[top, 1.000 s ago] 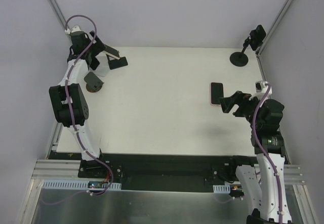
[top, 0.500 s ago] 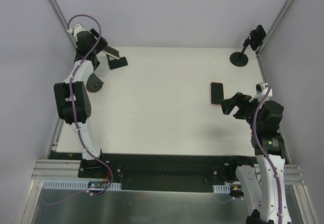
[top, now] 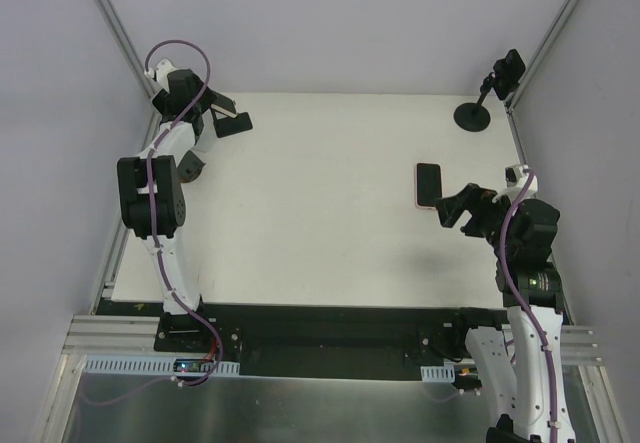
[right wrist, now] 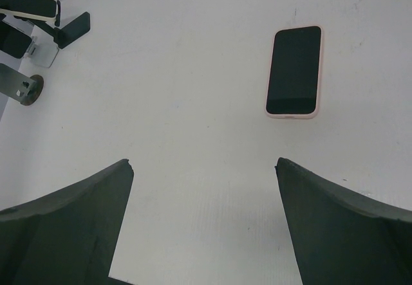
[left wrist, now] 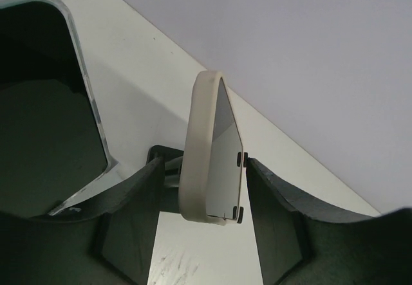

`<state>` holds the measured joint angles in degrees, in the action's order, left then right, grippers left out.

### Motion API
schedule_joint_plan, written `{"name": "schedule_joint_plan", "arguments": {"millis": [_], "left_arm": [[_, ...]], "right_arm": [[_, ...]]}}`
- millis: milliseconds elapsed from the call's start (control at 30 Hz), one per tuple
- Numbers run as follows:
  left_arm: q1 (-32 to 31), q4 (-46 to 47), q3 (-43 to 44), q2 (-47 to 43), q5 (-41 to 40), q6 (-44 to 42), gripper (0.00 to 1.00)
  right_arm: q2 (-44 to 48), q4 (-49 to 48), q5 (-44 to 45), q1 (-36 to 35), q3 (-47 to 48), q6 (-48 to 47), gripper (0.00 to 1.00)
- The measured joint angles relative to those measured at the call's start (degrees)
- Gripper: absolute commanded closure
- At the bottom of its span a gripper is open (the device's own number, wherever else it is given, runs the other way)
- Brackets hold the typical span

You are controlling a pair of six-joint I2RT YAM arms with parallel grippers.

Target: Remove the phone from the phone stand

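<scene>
A phone in a beige case (left wrist: 205, 137) stands edge-on on its phone stand (left wrist: 193, 253), a black stand with small hooks, at the table's far left (top: 222, 115). My left gripper (left wrist: 205, 169) is open and straddles the phone. The right finger touches the phone's side. The left finger stands a little apart from it. The phone and stand also show small in the right wrist view (right wrist: 29, 5). My right gripper (right wrist: 203, 164) is open and empty above the table at the right (top: 450, 206).
A pink-cased phone (right wrist: 294, 71) lies flat, screen up, just beyond my right gripper (top: 428, 184). A round-based holder (top: 185, 163) stands near the left arm. A black stand with a device (top: 472, 115) is at the far right corner. A dark, pale-rimmed panel (left wrist: 38, 105) is beside the left finger.
The left arm's wrist has shifted a little to the right over the stand. The beige phone has stayed on the stand. The right arm has barely moved.
</scene>
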<state>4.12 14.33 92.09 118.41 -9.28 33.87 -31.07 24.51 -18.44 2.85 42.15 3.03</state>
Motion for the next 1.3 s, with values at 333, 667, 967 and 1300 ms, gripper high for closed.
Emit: {"name": "schedule_joint_plan", "arguments": {"millis": [333, 667, 967, 1300], "left_arm": [[0.0, 1.1, 0.0, 0.5, 0.3, 0.6, 0.88], [-0.3, 3.0, -0.1, 0.2, 1.6, 3.6, 1.0], [-0.3, 2.6, -1.3, -2.8, 1.6, 4.8, 1.0], [-0.3, 5.1, -5.9, -14.7, 3.2, 6.3, 1.0]], "right_arm": [[0.1, 0.8, 0.0, 0.0, 0.0, 0.0, 0.04], [1.7, 1.8, -0.1, 0.0, 0.0, 0.0, 0.04], [3.9, 3.3, -0.7, 0.0, 0.0, -0.4, 0.04], [1.7, 4.7, -4.1, 0.0, 2.3, -0.9, 0.04]]}}
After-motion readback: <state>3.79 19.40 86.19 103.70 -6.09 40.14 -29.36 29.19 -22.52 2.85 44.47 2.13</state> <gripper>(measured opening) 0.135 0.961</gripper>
